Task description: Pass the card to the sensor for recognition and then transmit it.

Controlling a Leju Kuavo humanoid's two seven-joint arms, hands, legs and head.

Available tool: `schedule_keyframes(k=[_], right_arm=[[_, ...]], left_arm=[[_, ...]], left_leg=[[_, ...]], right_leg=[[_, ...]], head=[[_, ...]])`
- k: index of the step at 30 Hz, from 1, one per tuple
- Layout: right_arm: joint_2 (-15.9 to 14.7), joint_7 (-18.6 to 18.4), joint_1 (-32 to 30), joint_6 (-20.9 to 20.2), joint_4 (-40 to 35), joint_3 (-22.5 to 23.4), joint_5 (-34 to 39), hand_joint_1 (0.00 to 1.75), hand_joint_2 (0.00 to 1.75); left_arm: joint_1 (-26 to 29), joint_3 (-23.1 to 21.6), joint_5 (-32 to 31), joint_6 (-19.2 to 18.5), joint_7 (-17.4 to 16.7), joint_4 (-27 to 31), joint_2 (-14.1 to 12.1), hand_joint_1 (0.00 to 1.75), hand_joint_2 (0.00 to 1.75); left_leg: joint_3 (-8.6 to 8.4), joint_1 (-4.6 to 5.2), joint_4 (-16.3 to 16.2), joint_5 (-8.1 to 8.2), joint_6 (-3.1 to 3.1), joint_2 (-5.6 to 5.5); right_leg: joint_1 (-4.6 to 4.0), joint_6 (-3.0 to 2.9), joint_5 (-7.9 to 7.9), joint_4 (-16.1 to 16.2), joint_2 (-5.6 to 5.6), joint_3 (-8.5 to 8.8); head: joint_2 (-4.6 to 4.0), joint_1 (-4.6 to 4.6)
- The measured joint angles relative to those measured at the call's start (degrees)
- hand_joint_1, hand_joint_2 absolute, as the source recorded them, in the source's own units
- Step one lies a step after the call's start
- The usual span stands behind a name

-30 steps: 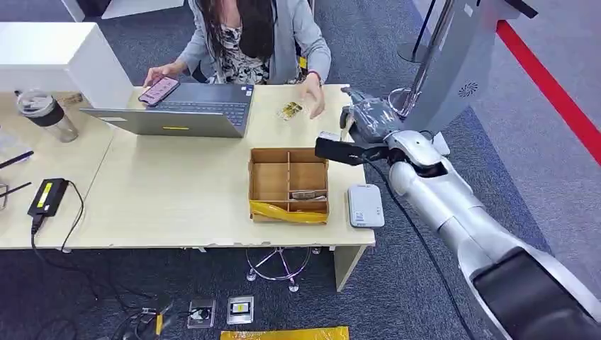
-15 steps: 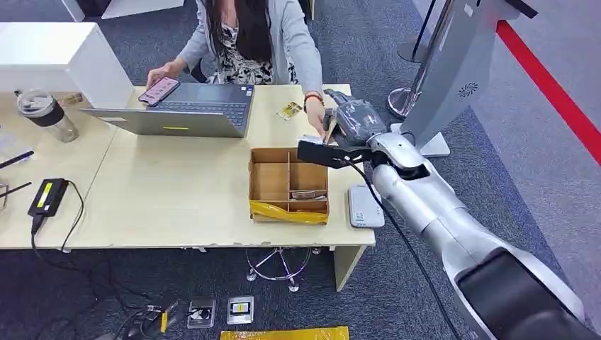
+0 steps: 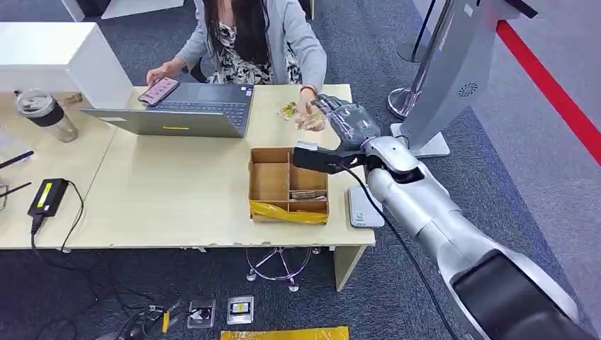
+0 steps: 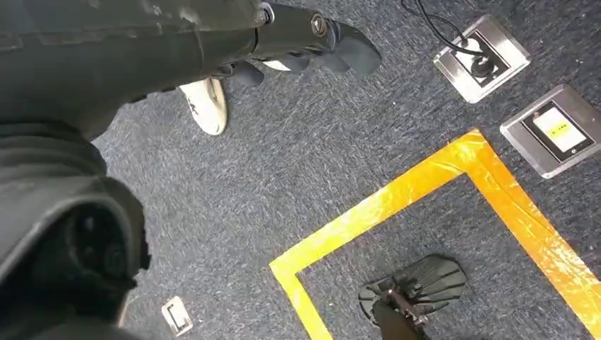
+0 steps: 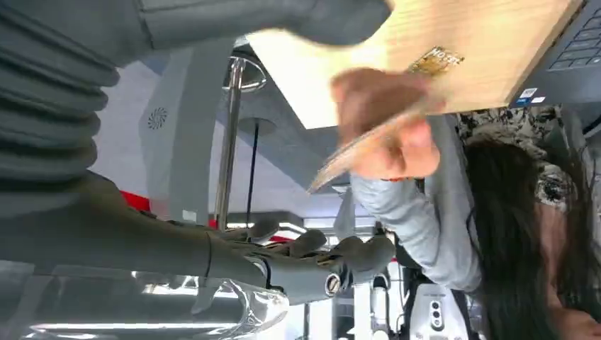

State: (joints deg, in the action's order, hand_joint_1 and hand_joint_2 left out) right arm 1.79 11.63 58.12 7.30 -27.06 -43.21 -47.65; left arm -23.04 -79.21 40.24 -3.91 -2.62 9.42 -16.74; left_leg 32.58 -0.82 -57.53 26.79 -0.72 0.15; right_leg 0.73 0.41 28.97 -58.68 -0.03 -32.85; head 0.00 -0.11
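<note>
My right hand [image 3: 347, 117] reaches over the far right corner of the desk [image 3: 177, 191], its fingers [image 5: 312, 263] spread and nothing between them. A person's hand [image 3: 309, 113] just beyond it pinches a thin tan card [image 5: 354, 152], blurred, and the card is clear of my fingers. The white card sensor [image 3: 361, 209] lies flat at the desk's right front, partly under my forearm. My left hand [image 4: 283, 35] hangs beside my body over the carpet and holds nothing.
A compartmented cardboard box [image 3: 288, 183] with yellow tape stands left of the sensor. Another small card [image 3: 288, 109] lies by the open laptop [image 3: 184, 110]. The seated person faces me across the desk. A grey kiosk post [image 3: 453, 71] rises at the right.
My right hand swung left over the desk corner toward the person. The person's hand met it, took the card and drew back a little.
</note>
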Motion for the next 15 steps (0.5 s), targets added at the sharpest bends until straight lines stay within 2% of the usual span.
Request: schedule_keyframes(k=[7,15], right_arm=[[-0.7,-1.0,-1.7,-1.9,-2.8,0.7,-1.1,0.00,1.75],[-5.6,-7.1,-6.3,-9.8,-14.8,3.1,1.0,0.00,1.75]], left_arm=[[0.3,0.0,0.9,0.2,0.0,0.0,-0.2,0.00,0.00],[1.8,0.0,2.2,1.4,1.0,0.0,-1.3,0.00,0.00]], left_leg=[[0.00,0.00,0.0,0.00,0.00,0.00],[-0.03,0.00,0.0,0.00,0.00,-0.01]], right_leg=[[0.00,0.00,0.00,0.0,-0.01,-0.01],[0.00,0.00,0.00,0.0,-0.01,0.00]], head=[[0.00,0.00],[0.00,0.00]])
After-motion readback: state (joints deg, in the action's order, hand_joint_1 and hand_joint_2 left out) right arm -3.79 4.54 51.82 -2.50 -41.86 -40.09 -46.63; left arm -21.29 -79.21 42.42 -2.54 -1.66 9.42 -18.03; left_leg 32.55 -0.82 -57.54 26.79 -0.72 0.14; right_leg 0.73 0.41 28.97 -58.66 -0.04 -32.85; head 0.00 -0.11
